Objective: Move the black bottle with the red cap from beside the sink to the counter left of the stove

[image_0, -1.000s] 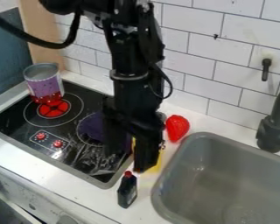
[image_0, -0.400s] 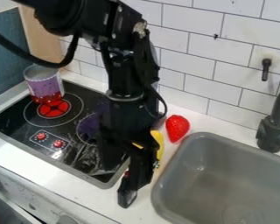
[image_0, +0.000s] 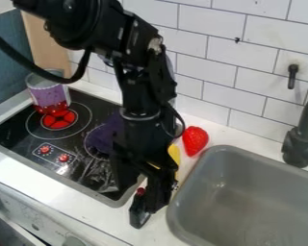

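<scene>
The gripper [image_0: 141, 197] is held with its fingers wide apart by the dark red-capped bottle [image_0: 138, 215], which is placed on the counter [image_0: 89, 207] between stove [image_0: 73, 139] and sink [image_0: 176, 211] and partly covered by one finger. The toy strawberry [image_0: 195, 140] is seen nearer the wall.

Camera view: one, fixed, set above the front side of the worktop [image_0: 60, 188]. Direction: down at a slant, across the worktop toward the tiled wall [image_0: 214, 53] and turned toward its left end, by the wooden panel [image_0: 46, 41]. Tilt: steep; the stove's [image_0: 18, 132] top and the sink's [image_0: 247, 192] inside both seen from above. Range: close; stove at left, sink at right, the latter cut by the right and bottom edges, as is the tap [image_0: 301, 146] by the right. Near side: oven front [image_0: 28, 211], lower left corner. Arm [image_0: 140, 86]: enters at upper left.
</scene>
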Motion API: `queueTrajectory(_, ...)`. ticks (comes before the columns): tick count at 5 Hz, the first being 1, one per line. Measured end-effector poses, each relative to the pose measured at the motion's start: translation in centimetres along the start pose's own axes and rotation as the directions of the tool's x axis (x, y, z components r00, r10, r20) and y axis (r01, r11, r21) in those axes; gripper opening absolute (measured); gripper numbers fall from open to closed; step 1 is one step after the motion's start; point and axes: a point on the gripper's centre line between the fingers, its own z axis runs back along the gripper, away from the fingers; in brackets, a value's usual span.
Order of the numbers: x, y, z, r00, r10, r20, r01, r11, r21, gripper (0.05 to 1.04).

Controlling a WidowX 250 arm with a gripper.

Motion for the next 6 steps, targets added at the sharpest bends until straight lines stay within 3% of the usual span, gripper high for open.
queueTrajectory(2, 0.0, 0.3, -0.8, 1.0, 0.003, -0.028, -0.003, 1.0, 0.008, 0.964)
queueTrajectory(4, 0.4, -0.1, -1.3, 1.0, -0.003, -0.023, 0.003, 1.0, 0.023, 0.383)
queueTrajectory(6, 1.6, -0.8, -0.1, 1.0, -0.028, -0.001, 0.028, 0.999, 0.041, 0.345)
